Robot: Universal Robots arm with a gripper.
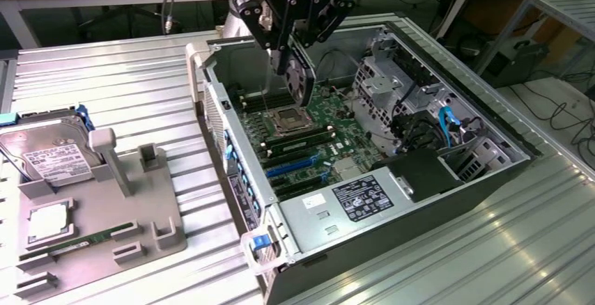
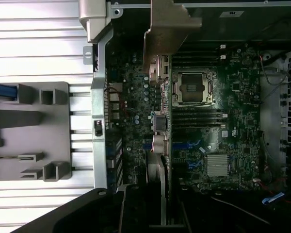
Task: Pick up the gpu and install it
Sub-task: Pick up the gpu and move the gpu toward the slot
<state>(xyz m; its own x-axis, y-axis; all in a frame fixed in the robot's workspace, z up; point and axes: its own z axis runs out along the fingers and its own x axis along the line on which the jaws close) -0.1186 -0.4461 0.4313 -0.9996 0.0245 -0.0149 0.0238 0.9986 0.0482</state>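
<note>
The gpu [image 1: 299, 81], a dark flat card with a round fan on one face, hangs on edge over the open computer case [image 1: 465, 120]. My gripper [image 1: 292, 40] is shut on the card's upper edge. The card's lower end hovers well above the motherboard [image 1: 321, 134] and its CPU socket [image 1: 286, 118]. In the wrist view the gpu [image 2: 160, 141] appears edge-on, with its metal bracket [image 2: 167, 29] at the far end. There my gripper [image 2: 157, 216] clamps the near end, above the board [image 2: 233, 121] and beside the blue slots [image 2: 191, 145].
At the exterior view's left, a grey fixture tray [image 1: 139, 211] holds a silver hard drive [image 1: 51, 155], a processor [image 1: 47, 225] and a green memory stick [image 1: 79, 246]. Inside the case are the power supply [image 1: 372, 197], drive cage [image 1: 391, 89], blue slots [image 1: 292, 166] and loose cables.
</note>
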